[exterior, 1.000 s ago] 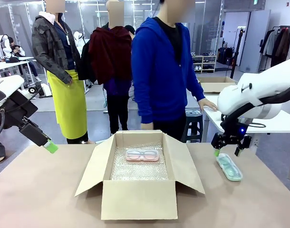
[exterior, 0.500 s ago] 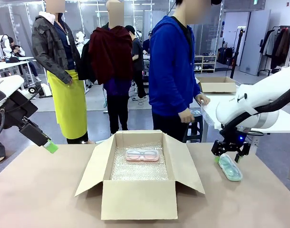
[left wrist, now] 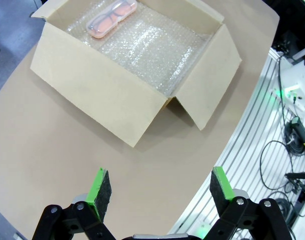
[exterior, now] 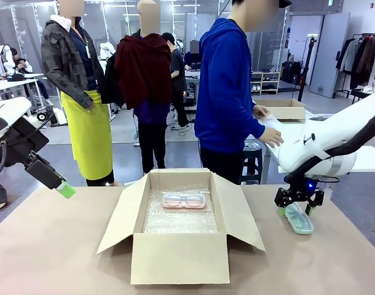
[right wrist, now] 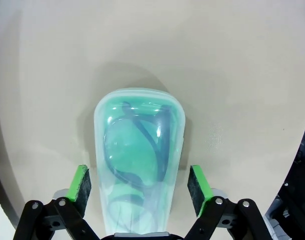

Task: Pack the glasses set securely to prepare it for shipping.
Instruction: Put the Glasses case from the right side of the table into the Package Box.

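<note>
The mint green case (exterior: 299, 220) of the glasses set lies flat on the table at the right. My right gripper (exterior: 295, 209) is down over its far end. In the right wrist view the case (right wrist: 140, 150) runs between the two green pads (right wrist: 80, 182), with a narrow gap on each side, so the jaws are open. The pale pink case (exterior: 184, 200) rests on bubble wrap at the back of the open cardboard box (exterior: 175, 258); the left wrist view shows it too (left wrist: 112, 17). My left gripper (exterior: 64, 189) hangs open and empty above the table's left edge.
The box's flaps (exterior: 244, 215) spread out to both sides at mid-table. A person in a blue hoodie (exterior: 227, 92) stands at the far side, hands at a side table (exterior: 359, 161) on the right. Bare tabletop lies between box and mint case.
My right gripper has sunk down around the mint green case and its jaws have narrowed a little. The person has turned toward the side table. My left arm is still.
</note>
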Available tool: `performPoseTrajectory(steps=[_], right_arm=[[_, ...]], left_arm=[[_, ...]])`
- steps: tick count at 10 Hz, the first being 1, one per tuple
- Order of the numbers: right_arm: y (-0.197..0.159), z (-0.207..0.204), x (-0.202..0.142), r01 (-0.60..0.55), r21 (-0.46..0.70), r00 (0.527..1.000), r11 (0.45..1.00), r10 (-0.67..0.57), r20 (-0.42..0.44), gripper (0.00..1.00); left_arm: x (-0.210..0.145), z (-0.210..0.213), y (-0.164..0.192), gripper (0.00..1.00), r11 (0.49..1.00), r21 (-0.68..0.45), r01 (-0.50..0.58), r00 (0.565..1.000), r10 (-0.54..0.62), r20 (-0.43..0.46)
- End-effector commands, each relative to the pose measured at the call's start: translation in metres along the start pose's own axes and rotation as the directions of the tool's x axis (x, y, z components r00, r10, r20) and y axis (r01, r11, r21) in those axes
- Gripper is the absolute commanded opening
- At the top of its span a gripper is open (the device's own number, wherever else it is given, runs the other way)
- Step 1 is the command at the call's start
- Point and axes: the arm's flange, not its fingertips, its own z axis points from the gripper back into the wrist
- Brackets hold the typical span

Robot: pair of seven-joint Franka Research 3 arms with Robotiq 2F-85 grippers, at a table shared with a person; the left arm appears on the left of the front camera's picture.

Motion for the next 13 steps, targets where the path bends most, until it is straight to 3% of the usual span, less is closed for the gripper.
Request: performPoseTrajectory(steps=[1, 2, 5, 6, 7, 9, 11, 13], right_arm=[[0.003, -0.003, 0.001, 0.04, -0.032, 0.999, 0.999, -0.04, -0.008, 0.9], [0.003, -0.003, 0.0, 0.045, -0.025, 0.999, 0.999, -0.045, 0.0, 0.77], [0.004, -0.002, -0.002, 0.052, -0.017, 0.999, 0.998, -0.052, 0.002, 0.5], [0.005, 0.001, -0.004, 0.055, -0.022, 0.998, 0.998, -0.054, 0.008, 0.37], [0.006, 0.013, -0.008, 0.052, -0.019, 0.999, 0.998, -0.052, 0.013, 0.31], [0.013, 0.064, -0.023, -0.008, 0.011, 0.998, 1.0, 0.007, 0.059, 0.31], [0.038, 0.132, -0.052, -0.218, 0.069, 0.972, 0.974, 0.209, 0.11, 0.31], [0.087, 0.184, -0.078, -0.578, 0.007, 0.81, 0.816, 0.572, 0.133, 0.31]], left_arm=[[-0.001, 0.0, 0.002, 1.0, 1.0, -0.012, 0.017, 1.0, -0.017, 0.024], [-0.001, 0.0, 0.002, 1.0, 1.0, -0.012, 0.017, 1.0, -0.017, 0.024], [-0.001, 0.0, 0.002, 1.0, 1.0, -0.012, 0.017, 1.0, -0.017, 0.024], [-0.001, 0.0, 0.002, 1.0, 1.0, -0.012, 0.017, 1.0, -0.017, 0.024], [-0.001, 0.0, 0.002, 1.0, 1.0, -0.012, 0.017, 1.0, -0.017, 0.024], [-0.001, 0.0, 0.002, 1.0, 1.0, -0.012, 0.017, 1.0, -0.017, 0.024], [-0.001, 0.0, 0.002, 1.0, 1.0, -0.012, 0.017, 1.0, -0.017, 0.024], [-0.001, 0.0, 0.002, 1.0, 1.0, -0.012, 0.017, 1.0, -0.017, 0.024]])
